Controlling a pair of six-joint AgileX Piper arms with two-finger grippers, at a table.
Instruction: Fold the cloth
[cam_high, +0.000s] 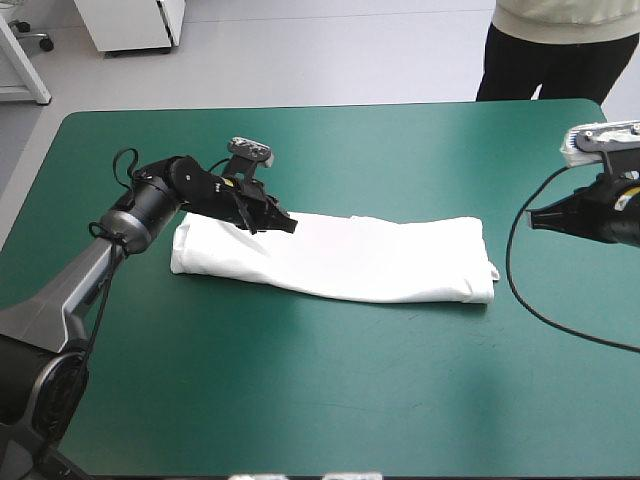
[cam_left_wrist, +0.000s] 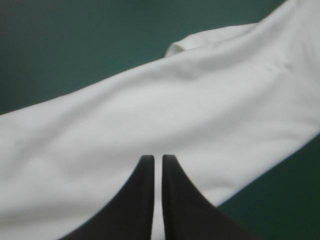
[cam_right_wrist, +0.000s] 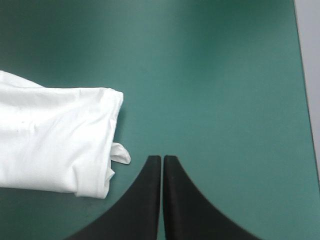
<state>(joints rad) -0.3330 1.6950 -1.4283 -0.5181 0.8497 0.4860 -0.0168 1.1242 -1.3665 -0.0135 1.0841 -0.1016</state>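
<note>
The left arm has a grey tapered link and rounded black joints. The left gripper has two black, curved, fin-shaped fingers.

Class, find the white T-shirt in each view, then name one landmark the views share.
High view: the T-shirt, a long folded band, lies midway across the teal-green cover, the left end effector over its left part.
Left wrist view: the T-shirt spreads under and ahead of that end effector.
Right wrist view: its end lies ahead of the right end effector, off to one side, apart.
Shared landmark: the teal-green cover.
</note>
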